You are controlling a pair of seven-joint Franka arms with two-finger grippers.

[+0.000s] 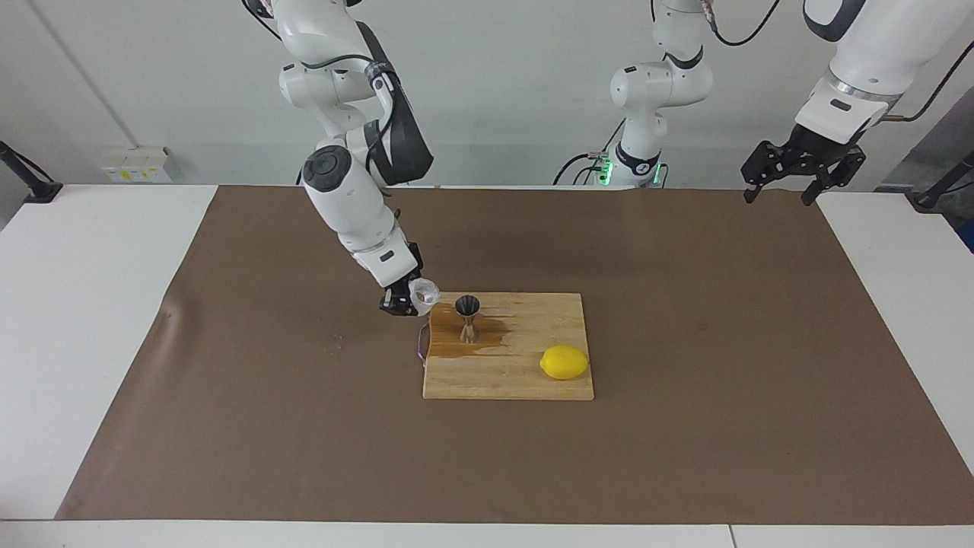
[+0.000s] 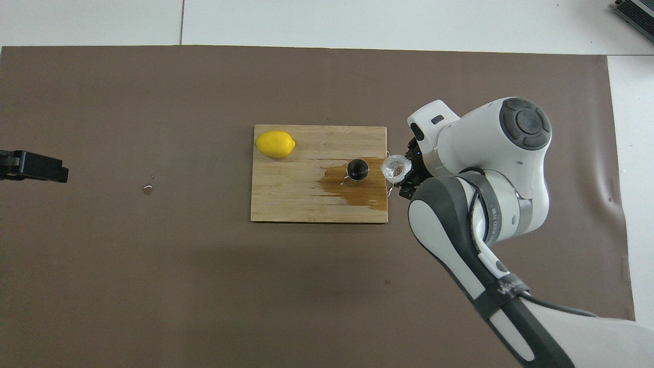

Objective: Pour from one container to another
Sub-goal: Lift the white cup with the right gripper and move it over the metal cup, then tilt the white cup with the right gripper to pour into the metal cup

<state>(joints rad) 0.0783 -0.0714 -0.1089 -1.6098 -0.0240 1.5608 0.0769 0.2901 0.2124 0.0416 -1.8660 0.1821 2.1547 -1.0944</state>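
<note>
My right gripper (image 1: 412,300) (image 2: 402,176) is shut on the small ribbed glass cup (image 1: 424,291) (image 2: 395,167). It holds the cup in the air, tilted, over the cutting board's edge at the right arm's end. The cup is close beside the rim of the silver jigger (image 1: 467,316) (image 2: 357,169), which stands upright on the wooden cutting board (image 1: 525,380) (image 2: 286,199) in a dark wet patch (image 1: 487,335) (image 2: 365,191). My left gripper (image 1: 776,194) (image 2: 51,171) waits open and raised at the left arm's end of the table.
A yellow lemon (image 1: 564,362) (image 2: 275,143) lies on the board's corner toward the left arm's end, farther from the robots than the jigger. A brown mat (image 1: 685,426) covers the table. A small droplet (image 2: 147,189) sits on it toward the left arm's end.
</note>
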